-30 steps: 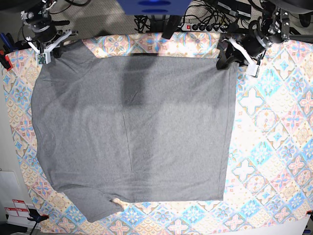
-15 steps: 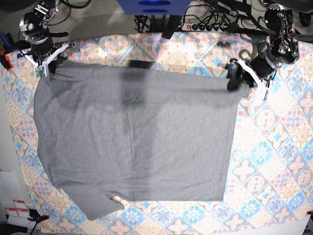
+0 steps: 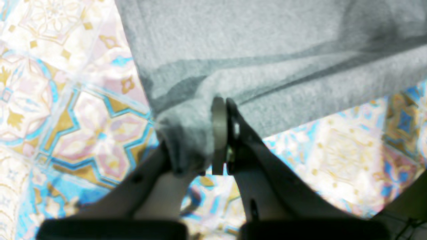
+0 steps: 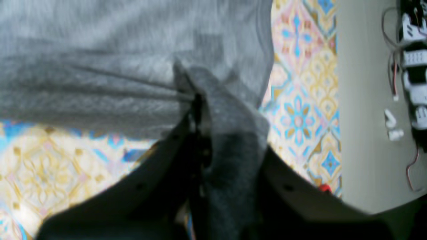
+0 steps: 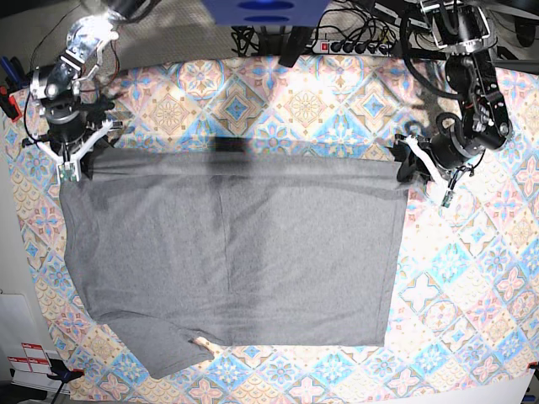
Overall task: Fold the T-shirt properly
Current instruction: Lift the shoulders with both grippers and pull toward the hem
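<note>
1. base view, item one: t-shirt [image 5: 227,252], plain heather grey, spread over most of the tablecloth [image 5: 472,278]; the edge nearest the robot is raised and drawn taut in a straight line between the two grippers, the rest lies flat.
2. base view, item two: one short sleeve lies at the lower left of the picture, with a small pale patch beside it at the shirt's bottom edge.
3. left gripper [image 5: 410,171]: at the shirt's corner on the right of the base picture, jaws clenched on the grey fabric; the left wrist view shows a bunched fold [image 3: 186,133] pinched between the fingers, cloth stretching away above it.
4. right gripper [image 5: 74,160]: at the shirt's opposite corner, left of the base picture, jaws clamped on the fabric; the right wrist view shows a fold [image 4: 227,133] draped over the closed fingers.
5. tablecloth: pastel pink, blue and orange diamond pattern, bare along the top strip behind the raised edge, and down the right side.
6. power strip [image 5: 354,46]: beyond the cloth's side edge, left of the base picture, among thin wires.
</note>
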You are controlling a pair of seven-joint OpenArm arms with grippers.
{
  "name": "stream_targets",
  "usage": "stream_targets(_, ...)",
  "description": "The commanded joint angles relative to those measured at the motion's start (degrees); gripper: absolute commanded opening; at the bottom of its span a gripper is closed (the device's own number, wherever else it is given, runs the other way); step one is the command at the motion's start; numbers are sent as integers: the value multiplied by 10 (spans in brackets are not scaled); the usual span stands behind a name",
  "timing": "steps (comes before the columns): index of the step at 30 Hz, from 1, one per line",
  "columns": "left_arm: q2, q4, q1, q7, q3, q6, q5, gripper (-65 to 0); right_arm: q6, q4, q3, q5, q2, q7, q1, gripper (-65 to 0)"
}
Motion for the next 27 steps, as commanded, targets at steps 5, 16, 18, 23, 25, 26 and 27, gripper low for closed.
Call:
stream_targets(5,-8,-20,-35,-4,-5,4,20,-650,-12,-10,0,-86,9,-10,67,-643)
stream_targets(16,-12,-22,-60,-4,-6,4,28,-650,-12,-97,-1,-163,11,-30,145,-643)
stream_targets(18,-12,-22,-66,-2,-6,4,38,-650,-12,-97,-4,-163,11,-30,153,-643)
stream_targets(23,-6,-46,-114,25,-3,4,85,-650,-12,-106,-4,-168,11,-33,189,-643)
stream_targets(25,-5,-80,-138,24,-2,4,100,-650,-12,-121,-4,-168,14,-33,192,-643)
stream_targets(26,-5,-96,-148,24,-2,4,107,-650,-12,-128,-4,-169,21,-33,199,-643)
stream_targets(27,-5,-115,-159,24,-2,4,115,-650,-12,-140,-4,-169,28,-33,205,-643)
